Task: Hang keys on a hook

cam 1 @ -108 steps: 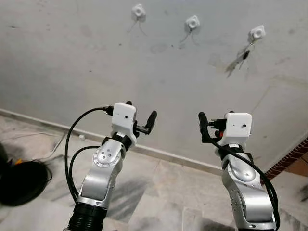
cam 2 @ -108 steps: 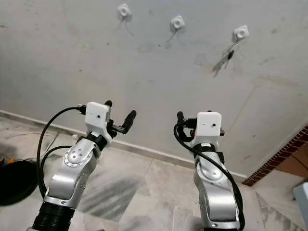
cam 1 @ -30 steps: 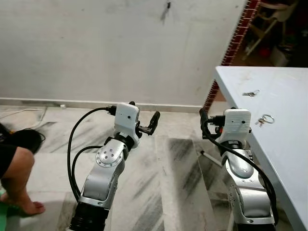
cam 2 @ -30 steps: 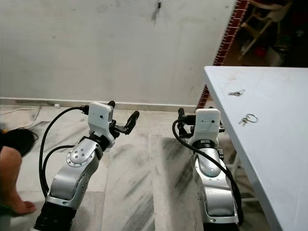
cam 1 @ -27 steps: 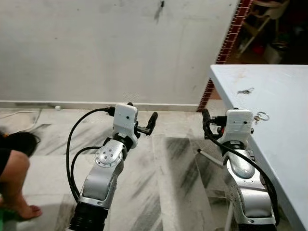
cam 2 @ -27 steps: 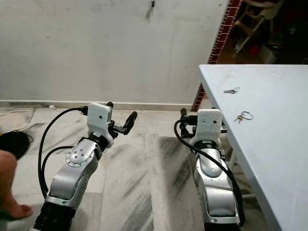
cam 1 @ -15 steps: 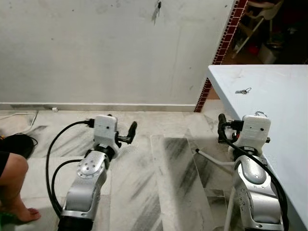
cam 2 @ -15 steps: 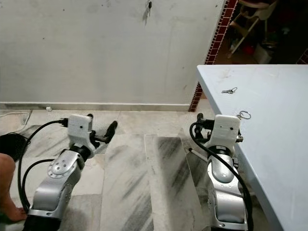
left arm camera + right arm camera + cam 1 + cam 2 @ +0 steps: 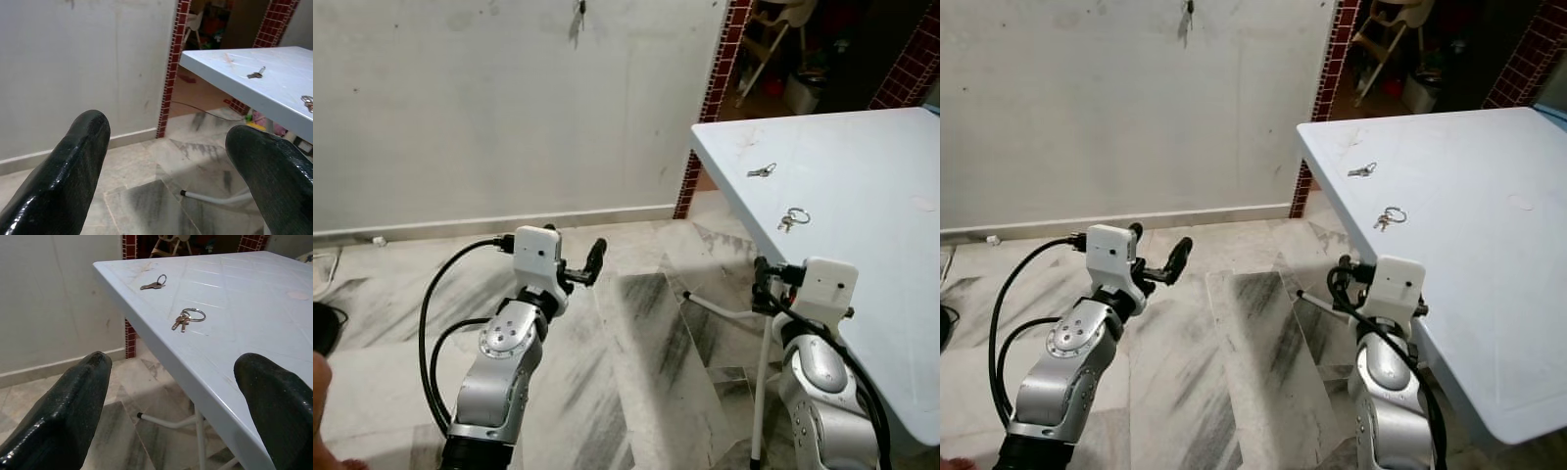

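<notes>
Lying on the table [image 9: 862,225], two key sets [image 9: 187,318] face both grippers' fingers [image 9: 63,411], spread apart.

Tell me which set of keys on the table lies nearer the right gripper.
The bunch on the big round ring. It lies nearer the right gripper than the single key on a small ring, which lies farther back on the white table.

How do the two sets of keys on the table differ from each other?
The near keys hang on a large round ring with a few keys bunched on it; the far key looks like one key on a smaller ring. The near keys lie closer to the right gripper and further in from the table edge; the far key lies further off, near the corner. Both are metal and lie flat, untouched.
</notes>
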Robot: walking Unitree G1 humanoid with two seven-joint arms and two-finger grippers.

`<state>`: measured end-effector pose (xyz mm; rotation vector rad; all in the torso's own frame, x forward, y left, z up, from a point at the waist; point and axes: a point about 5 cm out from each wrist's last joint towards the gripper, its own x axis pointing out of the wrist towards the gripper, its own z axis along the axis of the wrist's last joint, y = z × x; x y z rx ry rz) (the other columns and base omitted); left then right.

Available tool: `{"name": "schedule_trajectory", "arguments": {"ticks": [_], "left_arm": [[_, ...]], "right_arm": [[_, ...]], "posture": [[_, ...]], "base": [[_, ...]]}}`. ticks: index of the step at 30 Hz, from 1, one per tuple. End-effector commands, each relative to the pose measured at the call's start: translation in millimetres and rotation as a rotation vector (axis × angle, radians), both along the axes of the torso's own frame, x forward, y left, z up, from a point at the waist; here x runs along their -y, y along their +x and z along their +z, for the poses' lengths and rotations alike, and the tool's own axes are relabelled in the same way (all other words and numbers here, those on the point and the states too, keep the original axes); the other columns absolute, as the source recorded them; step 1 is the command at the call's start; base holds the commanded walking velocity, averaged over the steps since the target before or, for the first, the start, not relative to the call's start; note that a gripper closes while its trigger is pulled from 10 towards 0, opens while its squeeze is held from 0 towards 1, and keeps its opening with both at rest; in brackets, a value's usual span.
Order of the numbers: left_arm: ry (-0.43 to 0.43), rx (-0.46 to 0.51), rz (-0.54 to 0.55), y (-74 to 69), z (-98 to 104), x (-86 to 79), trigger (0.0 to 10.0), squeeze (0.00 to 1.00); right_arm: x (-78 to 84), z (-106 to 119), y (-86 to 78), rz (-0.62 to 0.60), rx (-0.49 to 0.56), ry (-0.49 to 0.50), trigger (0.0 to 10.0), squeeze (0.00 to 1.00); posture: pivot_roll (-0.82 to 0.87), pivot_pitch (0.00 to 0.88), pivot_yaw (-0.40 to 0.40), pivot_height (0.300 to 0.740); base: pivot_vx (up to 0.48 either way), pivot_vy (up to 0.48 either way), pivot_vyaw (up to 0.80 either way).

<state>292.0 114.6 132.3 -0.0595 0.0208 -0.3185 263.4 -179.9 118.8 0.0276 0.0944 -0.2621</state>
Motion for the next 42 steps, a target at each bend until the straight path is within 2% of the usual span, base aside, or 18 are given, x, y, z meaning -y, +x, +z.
{"name": "schedule_trajectory", "arguments": {"ticks": [1, 24, 32, 42], "left_arm": [[-0.002, 0.013, -0.011, 1.4, 5, 2.8, 10.0, 0.0], [-0.002, -0.006, -0.028, 5.3, 7, 3.7, 10.0, 0.0], [0.002, -0.018, -0.031, 6.2, 6, 3.2, 10.0, 0.0], [0.003, -0.024, -0.038, 7.8, 6, 4.4, 10.0, 0.0]], "right_arm": [[0.8, 5, -0.3, -0.004, 0.012, -0.005, 10.0, 0.0], [-5.9, 8, 5.3, 0.029, 0.041, 0.005, 10.0, 0.0], [-9.2, 6, 8.2, 0.033, 0.019, 0.023, 10.0, 0.0], [-7.4, 9, 12.4, 0.034, 0.025, 0.011, 10.0, 0.0]], "posture": [[0.03, 0.024, -0.057, 0.74], [0.04, 0.024, -0.046, 0.74], [0.04, 0.02, -0.044, 0.74], [0.04, 0.027, -0.043, 0.74]], "base": [[0.0, 0.0, -0.8], [0.0, 0.0, -0.75], [0.0, 0.0, -0.67], [0.0, 0.0, -0.8]]}}
